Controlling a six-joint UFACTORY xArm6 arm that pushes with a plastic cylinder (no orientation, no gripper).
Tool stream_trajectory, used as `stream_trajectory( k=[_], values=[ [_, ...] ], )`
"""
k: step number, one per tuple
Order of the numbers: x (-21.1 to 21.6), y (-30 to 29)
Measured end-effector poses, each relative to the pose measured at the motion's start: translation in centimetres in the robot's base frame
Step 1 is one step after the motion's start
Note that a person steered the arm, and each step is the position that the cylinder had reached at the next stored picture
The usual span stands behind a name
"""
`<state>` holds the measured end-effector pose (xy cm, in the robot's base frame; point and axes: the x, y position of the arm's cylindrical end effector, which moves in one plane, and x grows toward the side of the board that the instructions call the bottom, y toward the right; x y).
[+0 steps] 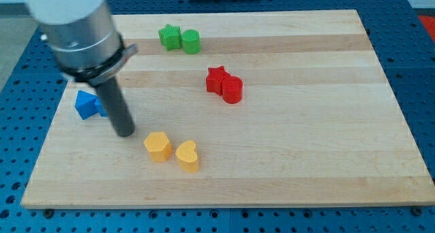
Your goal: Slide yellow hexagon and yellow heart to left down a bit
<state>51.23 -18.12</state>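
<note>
The wooden board (306,165) lies on a blue pegboard table (421,70), bare wood toward the view's bottom edge. My yellow hexagon (158,146) sits just left of the yellow heart (187,156) near bottom centre. My tip (125,133), a jawless rod, stands just left of the hexagon.

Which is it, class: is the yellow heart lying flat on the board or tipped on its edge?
Flat. The yellow heart shows its heart-shaped face upward, beside the yellow hexagon; my tip is off to their left.
</note>
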Motion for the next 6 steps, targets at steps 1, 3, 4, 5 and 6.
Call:
stream_trajectory(
  k=[1, 3, 4, 5, 6],
  values=[
    [2.2, 0.5],
    [2.6, 7.1],
    [5.2, 7.1],
    [6.1, 7.1],
    [3.6, 7.1]
  ],
)
